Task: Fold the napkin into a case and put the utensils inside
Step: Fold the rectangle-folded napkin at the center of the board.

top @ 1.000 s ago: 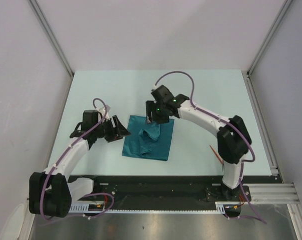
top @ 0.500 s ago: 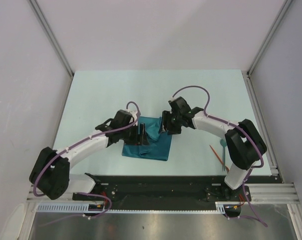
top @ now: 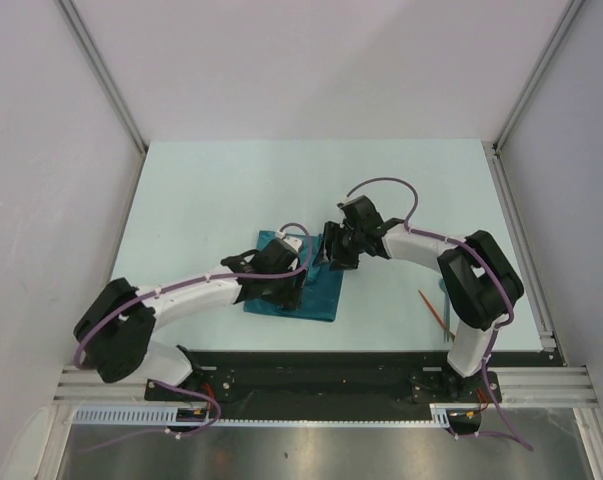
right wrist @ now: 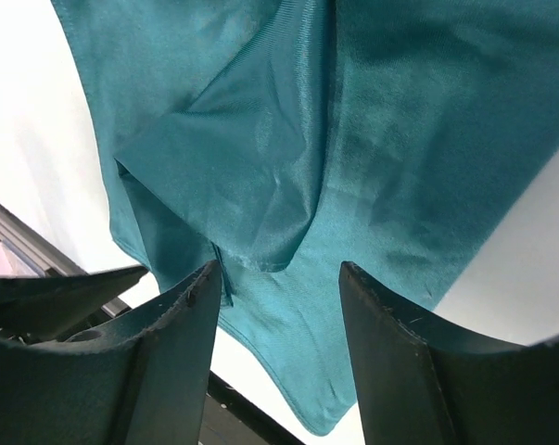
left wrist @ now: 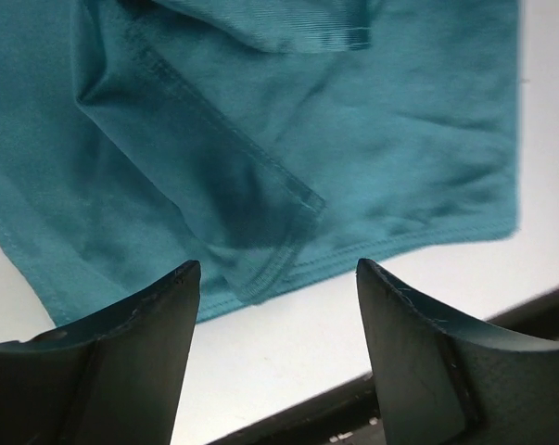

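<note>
The teal napkin (top: 321, 292) lies on the table as a rumpled rough square with loose folded flaps, not a narrow case. My left gripper (top: 284, 287) hangs open over its near-left part; in the left wrist view the napkin (left wrist: 372, 139) has a hemmed flap corner just ahead of the open gripper (left wrist: 277, 271). My right gripper (top: 333, 255) is open at the cloth's far-right corner; in the right wrist view the napkin (right wrist: 409, 139) fills the gap between the fingers, ungripped, below the gripper (right wrist: 279, 273). An orange-red utensil (top: 433, 311) lies beside the right arm's base.
The black base rail (top: 321, 370) runs along the table's near edge, close in front of the napkin's near hem. The pale table (top: 231, 190) is bordered by white walls at left, right and back. The right arm's elbow (top: 476, 280) stands next to the utensil.
My left arm swung right from beside the napkin to over its near-left part, opening a bit wider. My right gripper shifted slightly right and nearer, and the raised fold has dropped.
</note>
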Controlling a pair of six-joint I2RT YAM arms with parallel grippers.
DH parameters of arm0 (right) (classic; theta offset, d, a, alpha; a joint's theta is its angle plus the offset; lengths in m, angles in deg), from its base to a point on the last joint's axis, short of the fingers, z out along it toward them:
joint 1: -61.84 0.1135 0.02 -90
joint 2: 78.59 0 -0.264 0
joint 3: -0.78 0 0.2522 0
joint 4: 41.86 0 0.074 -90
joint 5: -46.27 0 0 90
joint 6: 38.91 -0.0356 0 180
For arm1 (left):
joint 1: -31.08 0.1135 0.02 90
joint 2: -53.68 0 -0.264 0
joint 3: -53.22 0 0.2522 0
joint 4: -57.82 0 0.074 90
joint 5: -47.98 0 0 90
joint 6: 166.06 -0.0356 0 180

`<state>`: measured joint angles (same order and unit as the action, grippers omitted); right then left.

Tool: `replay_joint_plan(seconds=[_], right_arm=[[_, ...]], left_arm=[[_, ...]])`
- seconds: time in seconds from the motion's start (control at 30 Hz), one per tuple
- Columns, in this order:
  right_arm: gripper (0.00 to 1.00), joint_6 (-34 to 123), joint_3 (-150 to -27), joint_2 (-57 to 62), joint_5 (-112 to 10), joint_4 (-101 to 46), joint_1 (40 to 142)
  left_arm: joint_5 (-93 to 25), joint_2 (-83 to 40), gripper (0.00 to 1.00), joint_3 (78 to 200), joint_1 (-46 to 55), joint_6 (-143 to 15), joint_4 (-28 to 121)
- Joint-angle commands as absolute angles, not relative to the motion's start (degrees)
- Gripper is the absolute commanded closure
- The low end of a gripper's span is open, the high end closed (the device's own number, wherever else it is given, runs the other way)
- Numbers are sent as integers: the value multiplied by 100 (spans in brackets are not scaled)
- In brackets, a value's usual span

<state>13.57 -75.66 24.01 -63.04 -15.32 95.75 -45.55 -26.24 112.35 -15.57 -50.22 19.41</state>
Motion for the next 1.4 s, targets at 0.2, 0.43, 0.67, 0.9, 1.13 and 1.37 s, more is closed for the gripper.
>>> replay_joint_plan(seconds=[0.2,0.43,0.67,0.9,1.13,1.37], right_arm=[[41,1207,-7548,2819,-6702,-2071,9594],[41,1154,-7644,3056,-6772,-2247,9647],[52,1005,-8057,3329,-6974,-2370,9656],[53,838,-8812,3698,-7229,-2467,9700],[53,601,-9735,4216,-7527,-2633,9700],[51,205,-10772,4990,-8082,-3021,9691]], left_arm=[[-5002,-3052,34,11286,-1568,-4794,2076],[-5081,-2982,46,11102,-1550,-4574,2278],[-5178,-2702,59,10663,-1471,-4293,2445],[-5064,-1658,60,9855,-1304,-3722,2937],[-4880,-804,39,9301,-901,-3326,3052],[-4265,-118,17,9237,-268,-3343,2832]])
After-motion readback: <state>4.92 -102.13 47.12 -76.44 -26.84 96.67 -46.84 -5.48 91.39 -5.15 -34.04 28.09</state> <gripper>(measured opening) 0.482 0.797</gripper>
